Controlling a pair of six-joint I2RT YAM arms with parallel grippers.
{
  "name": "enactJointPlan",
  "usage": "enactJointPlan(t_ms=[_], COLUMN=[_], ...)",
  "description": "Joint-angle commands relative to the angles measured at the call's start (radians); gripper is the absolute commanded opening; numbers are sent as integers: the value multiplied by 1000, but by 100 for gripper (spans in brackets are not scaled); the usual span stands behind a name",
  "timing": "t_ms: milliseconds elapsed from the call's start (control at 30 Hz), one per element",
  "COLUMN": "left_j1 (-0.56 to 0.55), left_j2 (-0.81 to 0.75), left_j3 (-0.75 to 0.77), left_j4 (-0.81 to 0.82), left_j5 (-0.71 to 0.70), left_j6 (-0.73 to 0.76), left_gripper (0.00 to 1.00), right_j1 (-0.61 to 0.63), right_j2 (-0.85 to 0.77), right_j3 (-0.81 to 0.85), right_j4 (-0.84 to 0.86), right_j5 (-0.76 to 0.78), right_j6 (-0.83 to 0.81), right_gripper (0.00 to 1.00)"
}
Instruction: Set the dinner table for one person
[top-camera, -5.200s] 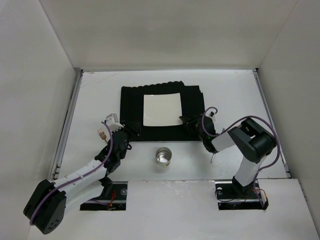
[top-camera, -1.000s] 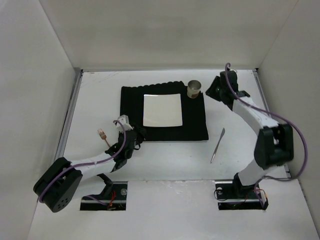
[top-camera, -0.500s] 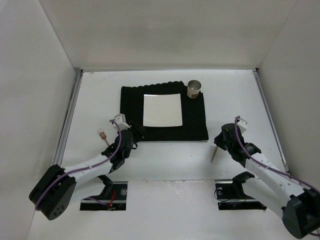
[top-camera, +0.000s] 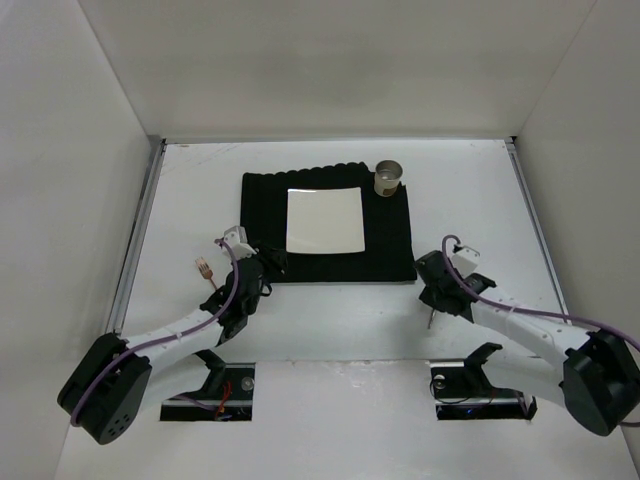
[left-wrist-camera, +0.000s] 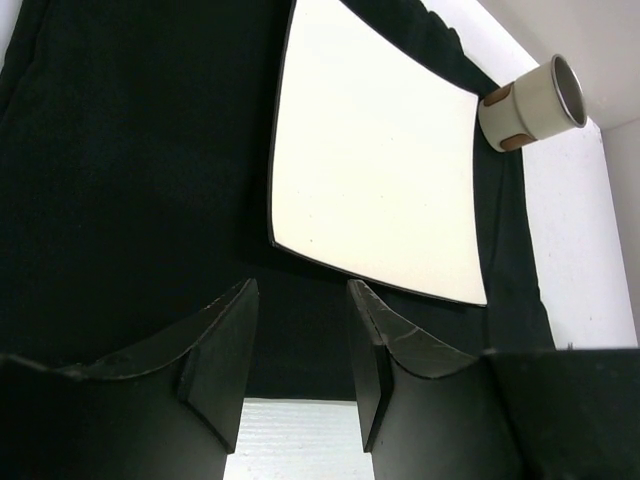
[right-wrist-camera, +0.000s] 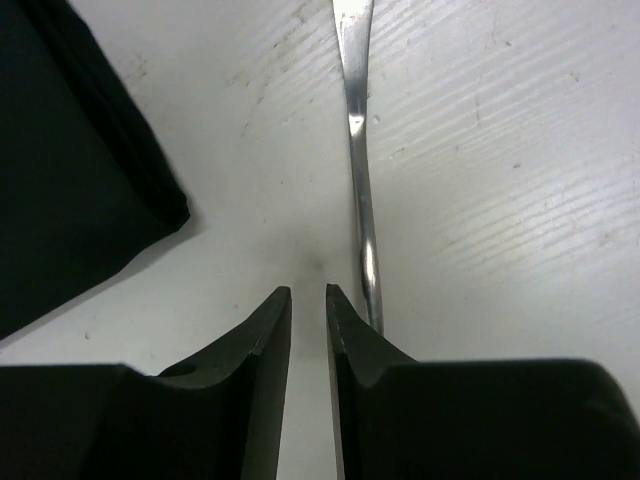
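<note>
On the white dinner table (top-camera: 200, 180) lies a black ribbed mat (top-camera: 265, 200) with a white square plate (top-camera: 324, 220) on it. A cup (top-camera: 388, 178) stands upright at the mat's far right corner. A knife (right-wrist-camera: 358, 180) lies on the table right of the mat; its near end (top-camera: 429, 318) shows below my right gripper (top-camera: 430, 272). In the right wrist view that gripper (right-wrist-camera: 307, 292) has its jaws a narrow slit apart and empty, with the knife just outside the right finger. My left gripper (top-camera: 268, 260) is open and empty at the mat's near left edge (left-wrist-camera: 300, 290).
A small fork (top-camera: 205, 270) lies on the table left of the left gripper. In the left wrist view the plate (left-wrist-camera: 370, 170), the mat (left-wrist-camera: 130, 180) and the cup (left-wrist-camera: 530, 100) lie ahead of the fingers. White walls enclose the table on three sides.
The cup went from the table's front middle to the mat's far right corner. My right arm let it go and swung back down onto the knife. The left arm barely moved.
</note>
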Motion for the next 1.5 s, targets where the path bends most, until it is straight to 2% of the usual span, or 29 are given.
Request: enactJointPlan(t_ms=[0, 133, 333, 733, 1133, 1167, 1333, 1467], left_j1=[7, 7, 18, 24, 23, 23, 23, 24], left_j2=[1, 18, 1, -12, -16, -16, -12, -24], left_j3=[10, 13, 8, 4, 2, 2, 2, 1], left_j4=[27, 33, 29, 27, 27, 27, 27, 27], left_j5=[8, 17, 17, 23, 23, 23, 23, 23], left_j6=[-14, -19, -20, -25, -25, -25, -25, -25], left_gripper=[38, 38, 39, 39, 39, 39, 39, 39], right_j1=[40, 54, 13, 10, -69, -69, -62, -61], right_j2=[-14, -47, -95, 54, 72, 75, 75, 97], right_j3=[62, 74, 68, 101, 61, 59, 61, 76], right_j4=[-100, -75, -170, -190, -52, -46, -55, -92], right_j5=[99, 69, 109, 126, 2, -3, -12, -17], right_j6=[77, 59, 76, 91, -1, -1, -3, 1], right_gripper=[28, 30, 31, 35, 31, 27, 32, 31])
